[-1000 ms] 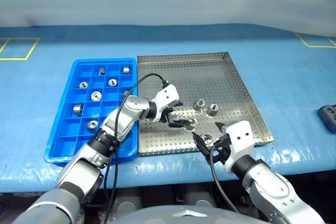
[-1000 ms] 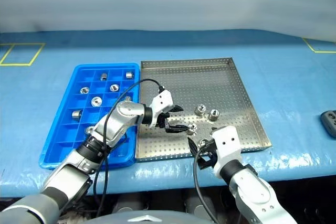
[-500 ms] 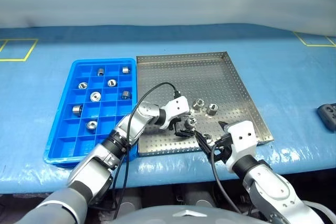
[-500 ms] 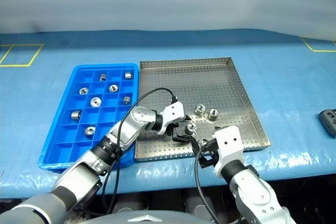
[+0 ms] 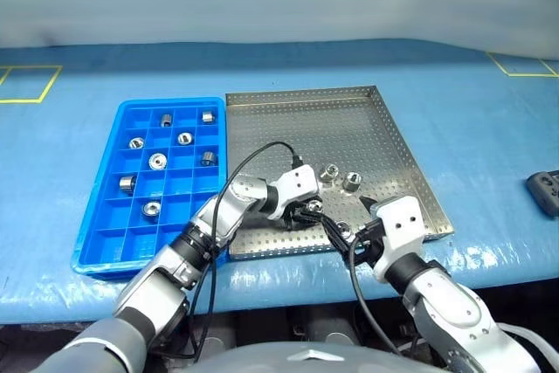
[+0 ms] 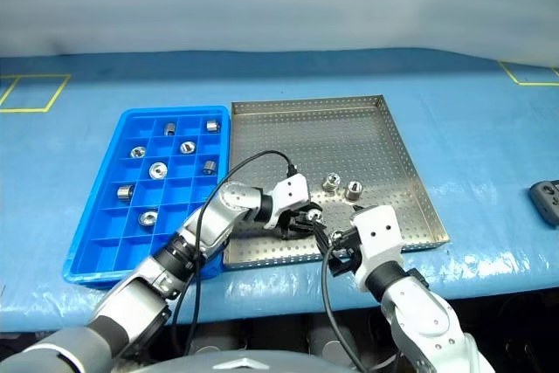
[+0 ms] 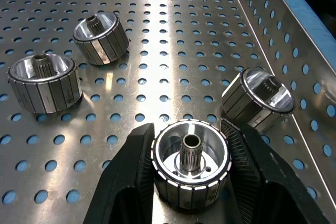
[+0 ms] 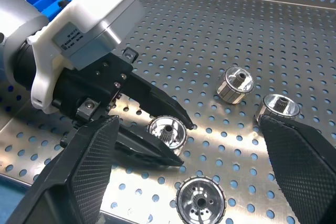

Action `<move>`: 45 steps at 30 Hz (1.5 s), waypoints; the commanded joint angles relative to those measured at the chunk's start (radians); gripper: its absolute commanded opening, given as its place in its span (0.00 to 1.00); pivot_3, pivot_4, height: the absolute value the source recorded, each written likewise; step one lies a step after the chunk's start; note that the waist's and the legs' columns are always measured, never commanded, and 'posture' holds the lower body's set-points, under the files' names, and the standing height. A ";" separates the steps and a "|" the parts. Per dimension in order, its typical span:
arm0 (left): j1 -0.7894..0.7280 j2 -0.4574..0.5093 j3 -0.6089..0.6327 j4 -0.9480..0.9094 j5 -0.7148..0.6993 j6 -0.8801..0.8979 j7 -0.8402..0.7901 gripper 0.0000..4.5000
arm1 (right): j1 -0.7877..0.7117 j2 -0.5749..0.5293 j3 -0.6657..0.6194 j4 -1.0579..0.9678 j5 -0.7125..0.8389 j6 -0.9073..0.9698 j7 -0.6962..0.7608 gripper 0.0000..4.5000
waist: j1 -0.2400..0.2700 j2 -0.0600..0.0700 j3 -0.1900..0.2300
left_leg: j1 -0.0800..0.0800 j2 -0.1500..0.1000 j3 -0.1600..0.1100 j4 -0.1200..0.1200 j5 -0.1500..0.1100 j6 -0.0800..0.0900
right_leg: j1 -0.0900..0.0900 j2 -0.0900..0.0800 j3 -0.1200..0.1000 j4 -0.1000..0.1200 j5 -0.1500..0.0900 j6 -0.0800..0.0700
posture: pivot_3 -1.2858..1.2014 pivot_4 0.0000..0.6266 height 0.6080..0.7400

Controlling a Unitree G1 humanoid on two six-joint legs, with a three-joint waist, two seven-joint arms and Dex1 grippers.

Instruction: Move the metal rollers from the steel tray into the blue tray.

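Observation:
The steel tray point(image 5: 306, 120) lies at the middle of the table, with the blue tray point(image 5: 96, 251) touching its left side. Several metal rollers point(image 5: 158, 161) sit in the blue tray's compartments. My left gripper point(image 5: 310, 211) is low over the steel tray's front part, shut on a roller point(image 7: 191, 166) that stands upright on the perforated floor. Two more rollers point(image 5: 330, 173) point(image 5: 352, 183) stand just behind it. Another roller point(image 8: 198, 199) lies near the front rim. My right gripper point(image 5: 351, 226) hovers open above that roller, its fingers point(image 8: 89, 171) wide apart.
The blue table sheet point(image 5: 489, 137) surrounds both trays. A black object point(image 5: 543, 191) lies at the right edge. Yellow tape squares point(image 5: 26, 80) mark the far corners. The left arm's black cable point(image 5: 249, 163) arcs over the tray's left part.
My left gripper sank onto the roller at the tray's front and closed on it; it was open in the earlier frames. The right gripper stayed put.

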 commanded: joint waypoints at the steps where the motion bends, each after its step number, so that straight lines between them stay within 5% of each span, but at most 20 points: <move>1: 0.000 -0.008 0.112 -0.127 -0.066 0.071 0.043 0.37 | -0.041 -0.011 0.006 -0.002 0.018 -0.003 0.029 1.00 | 0.003 0.000 0.000 | 0.000 0.000 0.000 0.000 0.000 0.000 | 0.000 0.000 0.000 0.000 0.000 0.000 | 0.52 0.24 1.00; 10: 0.077 0.063 0.334 -0.429 -0.119 0.174 0.210 0.37 | -0.230 -0.075 0.070 0.096 0.050 0.014 0.151 1.00 | 0.032 0.000 0.000 | 0.000 0.000 -0.002 0.000 0.000 0.000 | 0.000 0.000 0.000 0.000 0.001 0.001 | 0.57 0.24 1.00; 25: 0.468 0.207 0.659 -0.945 -0.160 0.402 0.453 0.37 | -0.573 -0.080 0.267 0.370 0.035 -0.071 0.379 1.00 | 0.151 -0.001 0.001 | 0.000 0.000 -0.004 -0.001 0.000 0.000 | 0.001 0.000 -0.003 -0.001 0.001 0.001 | 0.69 0.24 1.00; 34: 0.696 0.211 0.816 -1.123 -0.179 0.500 0.538 0.37 | -0.662 -0.055 0.345 0.469 0.028 -0.126 0.485 1.00 | 0.245 -0.002 0.002 | 0.000 0.000 -0.005 -0.001 0.000 0.000 | 0.000 -0.001 -0.005 -0.001 0.000 -0.001 | 0.74 0.24 1.00; 45: 0.793 0.169 0.849 -1.121 -0.190 0.482 0.597 0.37 | -0.683 -0.034 0.374 0.498 0.016 -0.145 0.537 1.00 | 0.440 -0.001 0.002 | -0.002 0.001 -0.002 -0.001 0.000 -0.001 | -0.002 -0.001 -0.008 -0.001 -0.004 -0.006 | 0.76 0.24 1.00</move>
